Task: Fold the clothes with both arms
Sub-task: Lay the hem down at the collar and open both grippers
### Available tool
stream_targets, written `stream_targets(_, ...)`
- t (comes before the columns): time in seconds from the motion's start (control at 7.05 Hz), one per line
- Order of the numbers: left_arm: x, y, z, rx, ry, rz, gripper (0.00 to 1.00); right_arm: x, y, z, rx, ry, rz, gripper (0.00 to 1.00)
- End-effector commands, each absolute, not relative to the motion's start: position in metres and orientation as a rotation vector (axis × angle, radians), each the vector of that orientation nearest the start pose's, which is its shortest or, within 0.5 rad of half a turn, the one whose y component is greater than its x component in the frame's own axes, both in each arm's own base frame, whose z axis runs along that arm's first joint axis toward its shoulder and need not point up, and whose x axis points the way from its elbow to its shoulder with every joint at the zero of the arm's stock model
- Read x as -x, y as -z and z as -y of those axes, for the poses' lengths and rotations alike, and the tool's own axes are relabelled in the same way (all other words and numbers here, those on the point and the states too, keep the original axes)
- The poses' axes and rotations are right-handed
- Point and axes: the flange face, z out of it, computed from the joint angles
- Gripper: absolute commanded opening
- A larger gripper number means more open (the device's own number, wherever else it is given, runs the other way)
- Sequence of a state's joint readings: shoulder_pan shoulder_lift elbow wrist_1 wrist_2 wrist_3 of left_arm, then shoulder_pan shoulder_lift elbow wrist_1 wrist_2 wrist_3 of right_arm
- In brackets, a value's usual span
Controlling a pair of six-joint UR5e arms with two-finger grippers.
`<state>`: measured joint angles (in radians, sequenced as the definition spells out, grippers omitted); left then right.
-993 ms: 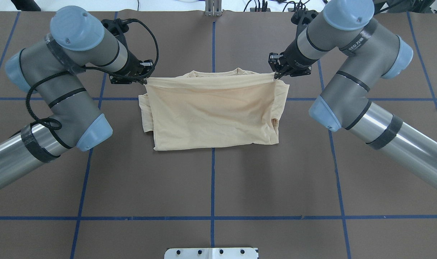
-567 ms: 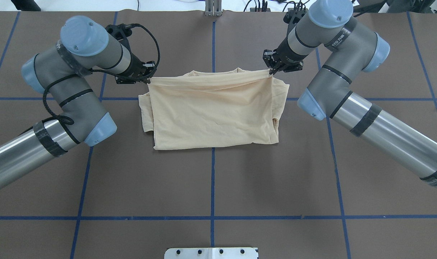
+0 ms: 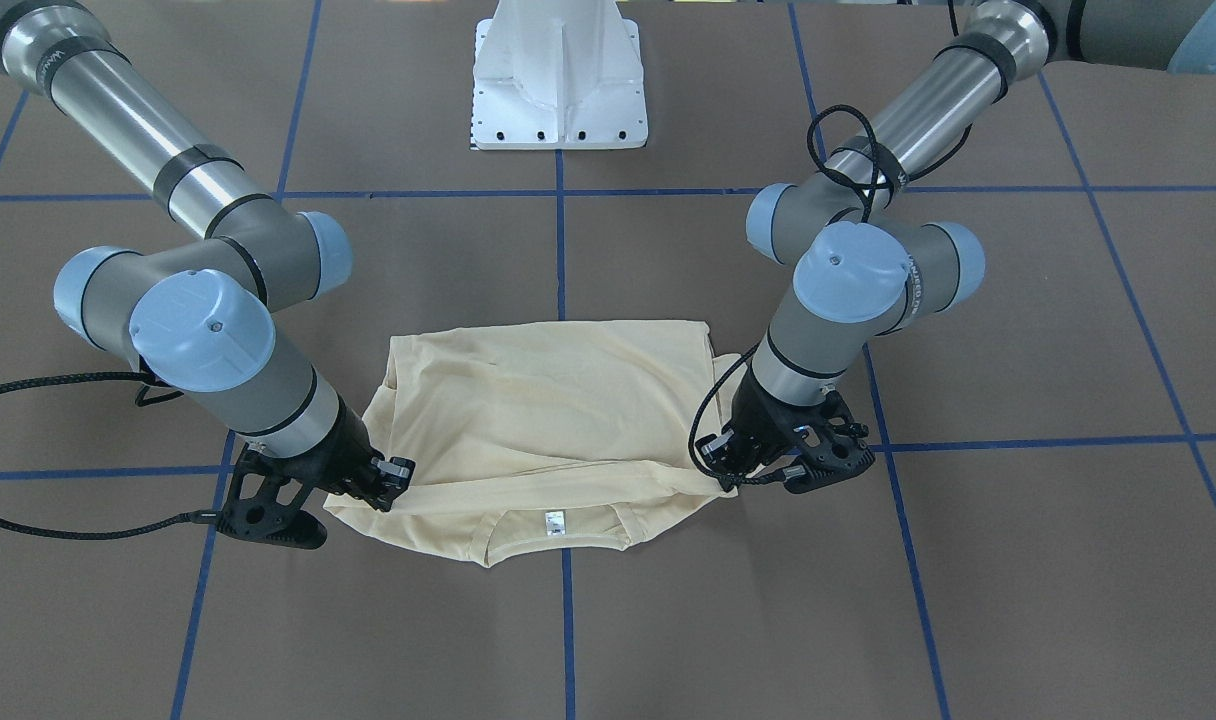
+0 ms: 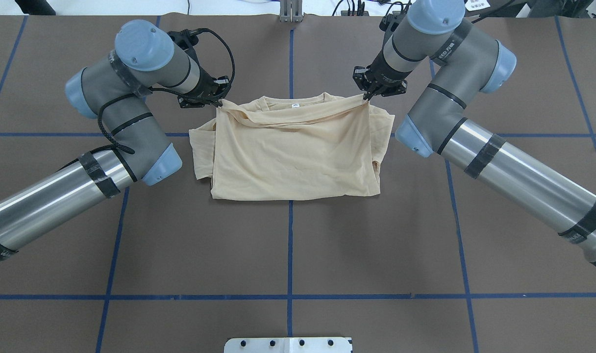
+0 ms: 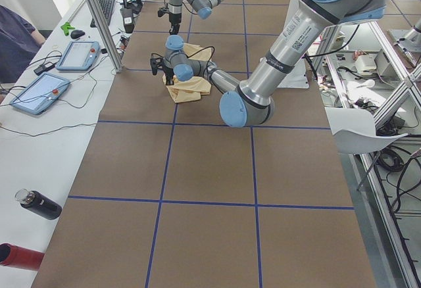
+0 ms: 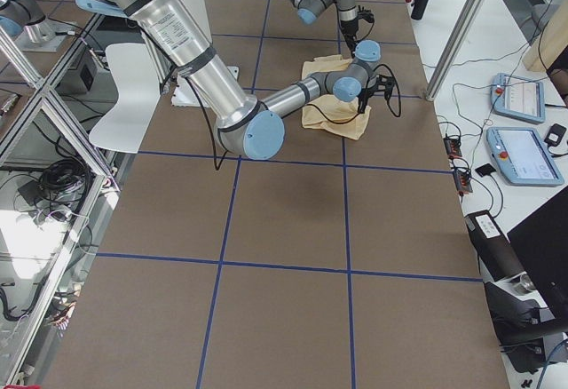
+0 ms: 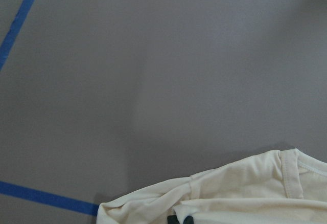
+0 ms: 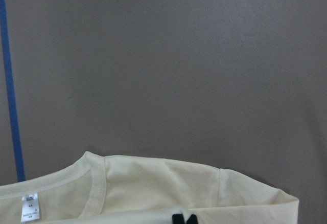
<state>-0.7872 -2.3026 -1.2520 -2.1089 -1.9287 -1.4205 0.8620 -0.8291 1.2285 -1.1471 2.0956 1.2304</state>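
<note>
Both pairs of fingers are sitting higher in the overhead frame than a second ago. The left fingers (image 4: 218,100) have also come in toward the centre, so the edge strung between the two pairs is sagging where it was running taut.

The left fingers are clenched on the upper-left corner of the top layer of the shirt (image 4: 293,157), and the right fingers (image 4: 367,94) are clenched on its upper-right corner. In each wrist view I am seeing black tips pinching pale cloth at the bottom edge.

Out from the fingers, the held edge is running left to right across the upper middle of the overhead frame. It is lying just below the collar (image 4: 292,99), and the neck label (image 4: 294,105) is peeking out above the sag.

The rest of the shirt is lying flat on the table (image 4: 376,245) below the fingers in that frame, doubled over, with its fold line along the bottom and its long axis left to right.

I am judging that the coming move depends on that edge staying parallel to the collar. Each arm is equally near its own corner. The left corner is sitting a touch lower than the right, so I am watching for a skewed lay-down.
</note>
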Motion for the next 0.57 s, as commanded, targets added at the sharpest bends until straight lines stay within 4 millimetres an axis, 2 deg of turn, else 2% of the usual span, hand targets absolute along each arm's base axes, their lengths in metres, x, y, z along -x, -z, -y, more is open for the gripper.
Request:
stream_targets(0.0,-0.470,-0.300,0.628,-0.141,0.419,-0.983,0.00,0.442,-0.311,0.649,-0.047,-0.271,0.939,0.00)
stream_targets(0.28,-0.464,-0.334,0.626,-0.143,0.446,-0.931,0.00,0.441,-0.317,0.649,-0.047,-0.276,0.931,0.00)
stream_targets(0.43,-0.464,-0.336,0.627,-0.151,0.455,-0.920,0.00,0.441,-0.320,0.649,-0.044,-0.278,0.927,0.00)
